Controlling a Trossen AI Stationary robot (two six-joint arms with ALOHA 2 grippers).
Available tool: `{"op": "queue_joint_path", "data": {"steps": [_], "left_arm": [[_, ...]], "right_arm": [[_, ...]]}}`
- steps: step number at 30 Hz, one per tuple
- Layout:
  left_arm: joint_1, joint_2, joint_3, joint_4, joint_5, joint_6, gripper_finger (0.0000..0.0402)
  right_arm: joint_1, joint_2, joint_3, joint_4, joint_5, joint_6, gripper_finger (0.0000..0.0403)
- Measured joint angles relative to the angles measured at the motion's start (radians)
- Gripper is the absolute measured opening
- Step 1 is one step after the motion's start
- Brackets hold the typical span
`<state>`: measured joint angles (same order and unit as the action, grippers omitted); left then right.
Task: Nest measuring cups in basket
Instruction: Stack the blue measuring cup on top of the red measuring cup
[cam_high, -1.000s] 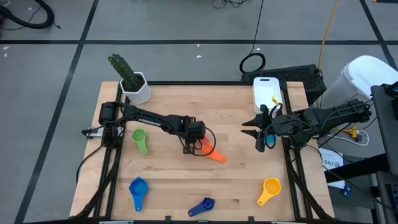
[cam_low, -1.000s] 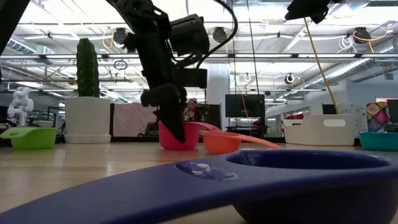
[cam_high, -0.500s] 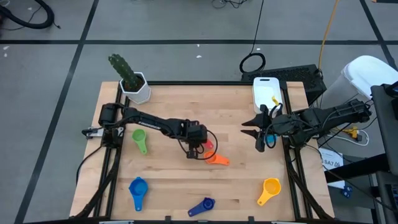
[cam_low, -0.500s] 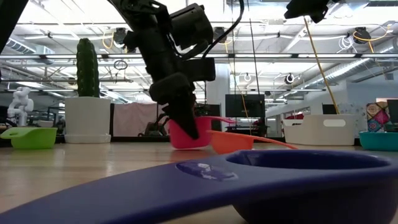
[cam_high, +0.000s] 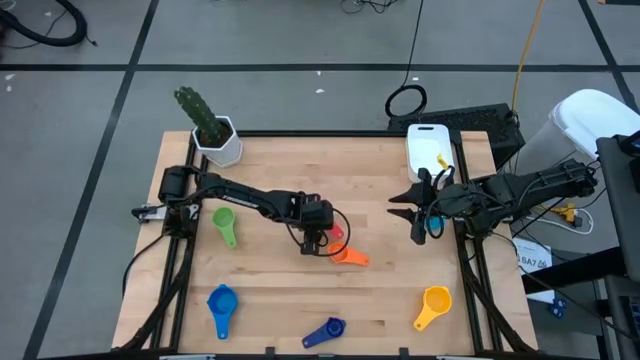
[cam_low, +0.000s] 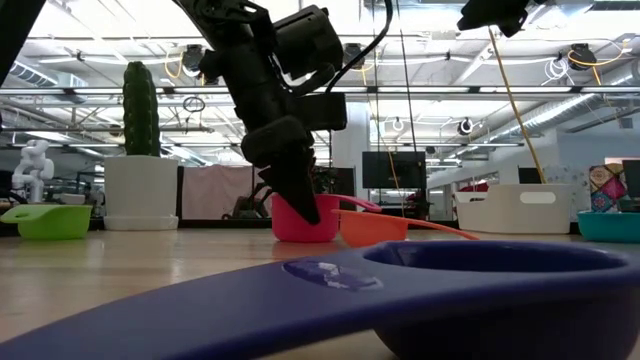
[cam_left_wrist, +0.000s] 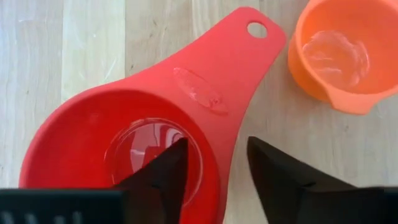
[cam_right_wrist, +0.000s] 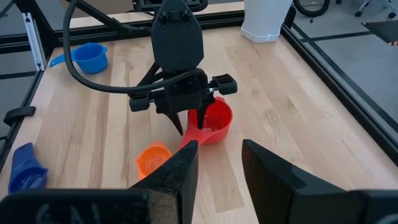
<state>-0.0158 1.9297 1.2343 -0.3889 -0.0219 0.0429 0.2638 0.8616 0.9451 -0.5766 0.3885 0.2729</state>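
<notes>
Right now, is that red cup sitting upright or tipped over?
Upright. The red cup rests flat on the table with its mouth facing up, beside the orange cup; the left gripper straddles its rim, fingers apart.

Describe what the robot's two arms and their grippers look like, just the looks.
Both arms are dark, nearly black, with slim jointed links. The left arm has pale lettering along one link and a black cable looping beside its gripper. Its wrist is a broad, flat, shield-shaped plate. Each gripper carries two dark, wedge-shaped fingers. The right arm ends in a bulkier dark gripper.
</notes>
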Motion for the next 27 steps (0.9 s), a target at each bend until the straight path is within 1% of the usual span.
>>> {"op": "queue_joint_path", "data": {"steps": [4, 7, 11, 14, 17, 20, 27], "left_arm": [[0.0, 0.0, 0.001, 0.001, 0.0, 0.002, 0.0218], [0.0, 0.0, 0.018, -0.012, 0.0, 0.001, 0.024], [0.0, 0.0, 0.045, -0.063, -0.001, 0.011, 0.0259], [0.0, 0.0, 0.088, -0.123, -0.005, 0.022, 0.0268], [-0.009, 0.0, 0.14, -0.23, -0.014, 0.041, 0.027], [-0.023, 0.0, 0.196, -0.336, -0.046, 0.061, 0.0268], [-0.067, 0.0, 0.291, -0.691, -0.145, 0.066, 0.025]], "right_arm": [[0.0, 0.0, 0.0, 0.0, 0.0, -0.005, 0.0118], [0.0, 0.0, 0.0, 0.0, 0.0, -0.004, 0.0118], [0.0, 0.0, 0.0, 0.0, 0.0, -0.003, 0.0118], [0.0, 0.0, 0.0, 0.0, 0.001, -0.008, 0.0118], [0.0, 0.0, 0.0, 0.0, 0.002, -0.019, 0.0118], [0.0, 0.0, 0.0, 0.0, 0.002, -0.023, 0.0118], [0.0, 0.0, 0.0, -0.011, 0.001, -0.027, 0.0118]]}}
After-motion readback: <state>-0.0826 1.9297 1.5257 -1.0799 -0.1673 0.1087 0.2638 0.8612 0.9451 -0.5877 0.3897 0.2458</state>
